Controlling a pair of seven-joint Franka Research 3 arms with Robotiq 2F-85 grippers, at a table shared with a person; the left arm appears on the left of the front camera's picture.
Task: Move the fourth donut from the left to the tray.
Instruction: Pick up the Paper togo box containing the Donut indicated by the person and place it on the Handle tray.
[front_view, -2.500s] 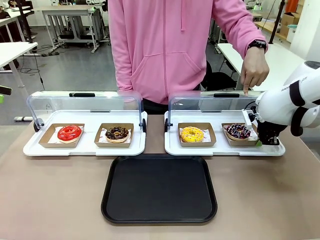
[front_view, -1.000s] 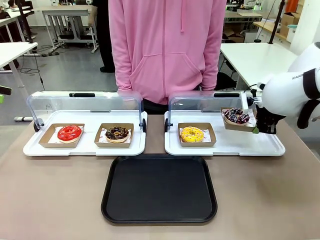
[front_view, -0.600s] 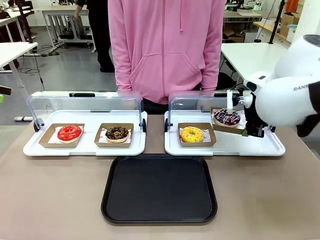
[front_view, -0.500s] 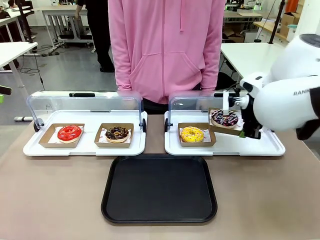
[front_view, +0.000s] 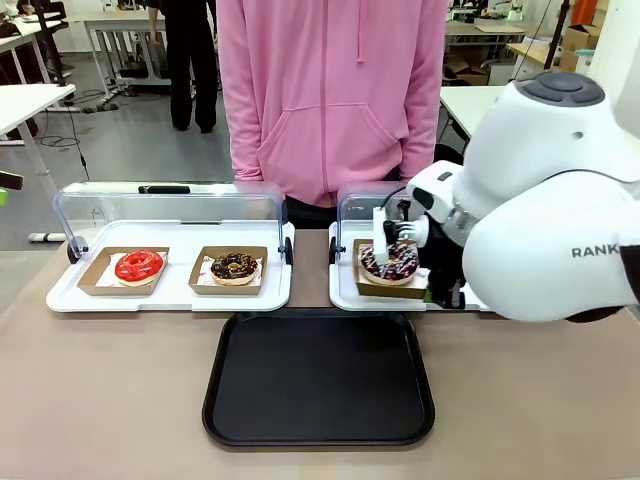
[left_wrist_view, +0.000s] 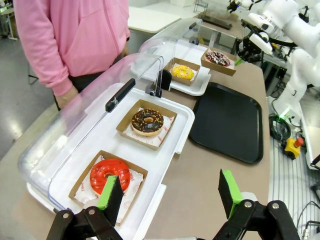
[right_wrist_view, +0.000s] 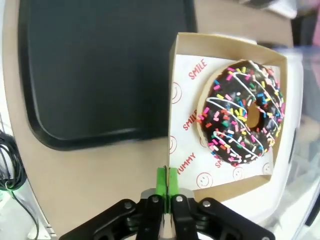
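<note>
Right gripper — jaws clamped together on the edge of the brown cardboard holder, green pads pinched on the card wall. In the holder sits the fourth donut, dark chocolate glaze with white streaks and coloured sprinkles, on paper printed "SMILE" and "YUMMY". In the front view the holder is held up off the surface, over the right-hand white display tray, in front of the spot where the yellow donut lies; the big white right arm covers much of that tray.

The black tray lies on the desk just in front of the two display trays. In the right wrist view its dark surface lies beside the held holder, not under it.

Left display tray — red-glazed donut and chocolate donut with tan crumbs, each in its own card holder, clear lid raised behind.

Left gripper — jaws wide apart, holding nothing, above the near end of the left display tray.

Person in a pink hoodie stands at the far side.
</note>
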